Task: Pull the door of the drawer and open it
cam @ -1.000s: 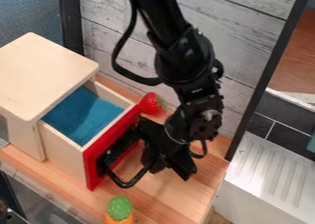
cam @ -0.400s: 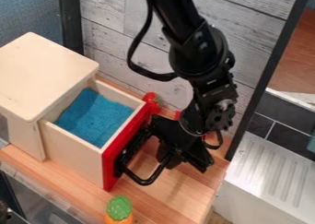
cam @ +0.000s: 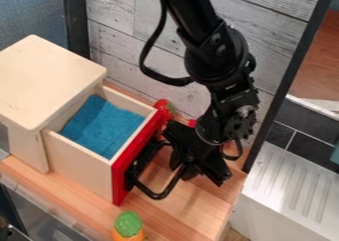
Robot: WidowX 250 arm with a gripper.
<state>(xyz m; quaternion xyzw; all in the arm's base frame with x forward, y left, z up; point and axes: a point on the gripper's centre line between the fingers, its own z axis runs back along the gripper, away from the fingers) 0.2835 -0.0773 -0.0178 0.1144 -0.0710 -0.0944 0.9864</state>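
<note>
Can't tell if the jaws are closed; tugging the drawer (cam: 81,161) harder toward four o'clock could drag its cabinet (cam: 49,81).

We take this for a toy kitchen set up for robot work, perhaps in a lab. A black robot arm (cam: 218,51) hangs in from 12 o'clock above a wooden counter (cam: 179,212). We see a ridged drainboard (cam: 291,185) at 4 o'clock, dark tiles (cam: 305,121) at 3, and an orange-and-green toy vegetable (cam: 128,224) between 6 and 7.
</note>
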